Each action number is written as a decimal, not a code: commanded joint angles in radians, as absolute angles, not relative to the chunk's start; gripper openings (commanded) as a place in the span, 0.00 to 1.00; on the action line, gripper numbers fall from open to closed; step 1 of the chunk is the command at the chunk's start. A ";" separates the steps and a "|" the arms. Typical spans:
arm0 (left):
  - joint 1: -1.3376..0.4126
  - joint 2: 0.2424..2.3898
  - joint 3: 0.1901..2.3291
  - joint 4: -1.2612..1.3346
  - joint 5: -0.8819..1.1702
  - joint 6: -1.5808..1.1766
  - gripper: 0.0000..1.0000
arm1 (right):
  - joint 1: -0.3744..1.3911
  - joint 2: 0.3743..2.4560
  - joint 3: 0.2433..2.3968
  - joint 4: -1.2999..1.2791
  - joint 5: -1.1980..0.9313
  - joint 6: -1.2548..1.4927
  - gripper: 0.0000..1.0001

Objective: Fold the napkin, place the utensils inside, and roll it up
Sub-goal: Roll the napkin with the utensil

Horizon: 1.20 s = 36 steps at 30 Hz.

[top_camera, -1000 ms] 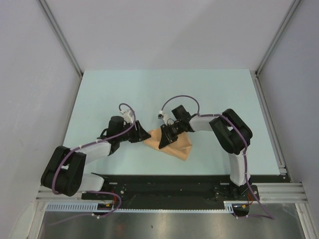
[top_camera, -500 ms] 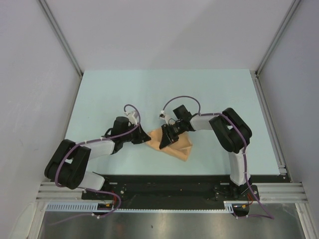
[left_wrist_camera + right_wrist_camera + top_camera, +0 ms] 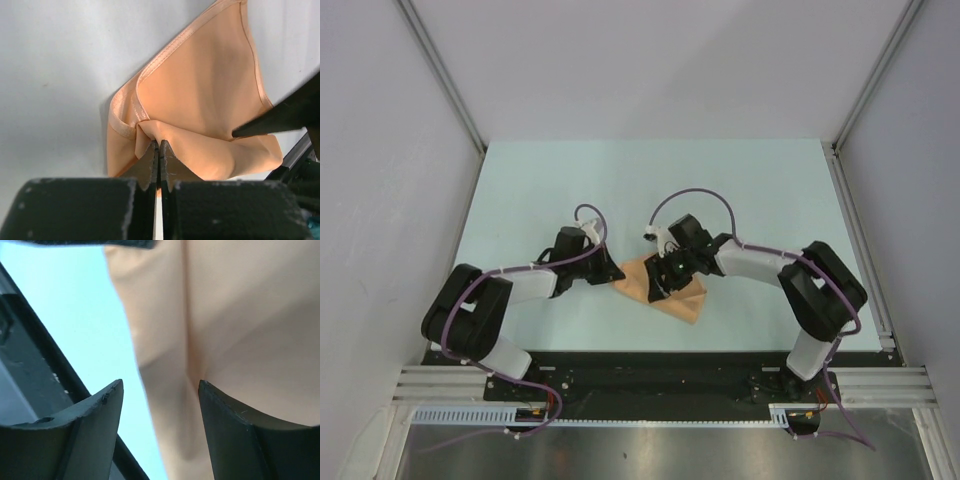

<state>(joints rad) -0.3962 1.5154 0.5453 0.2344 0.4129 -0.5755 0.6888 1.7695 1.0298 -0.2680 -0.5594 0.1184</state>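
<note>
At the near middle of the pale blue table [image 3: 570, 180], the thin peach-orange cloth napkin [image 3: 688, 300] lies partly folded between both arms. The left gripper [image 3: 159, 150] has just closed fully, pinching a fold at the napkin's left corner. The right gripper [image 3: 160, 385] has spread its jaws and hovers over the cloth, holding nothing. The hold seems handed to the left arm for the next fold. No utensil shows.

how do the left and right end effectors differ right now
The left end effector is shut, while the right end effector stands open. The left one pinches a raised fold of the napkin; the right one has nothing between its fingers, only cloth below. From above, the left one sits at the napkin's left edge, the right one over its middle. Both are black and at the napkin.
</note>
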 commanded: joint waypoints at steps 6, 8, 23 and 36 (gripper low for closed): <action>-0.405 1.557 0.606 0.190 0.408 -0.558 0.00 | 1.018 1.585 0.881 -0.043 0.193 0.002 0.68; -0.403 1.563 0.614 0.183 0.408 -0.558 0.00 | 1.061 1.582 0.867 -0.019 0.254 -0.027 0.68; -0.403 1.586 0.632 0.172 0.419 -0.558 0.00 | 1.154 1.588 0.864 0.083 0.338 -0.132 0.66; -0.403 1.586 0.649 0.155 0.422 -0.551 0.00 | 1.100 1.684 0.885 0.055 0.193 -0.109 0.52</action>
<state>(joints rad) -0.3973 1.5791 0.6155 0.1631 0.4213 -0.5743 1.1282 1.6608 0.8497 0.0364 0.2287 -0.1135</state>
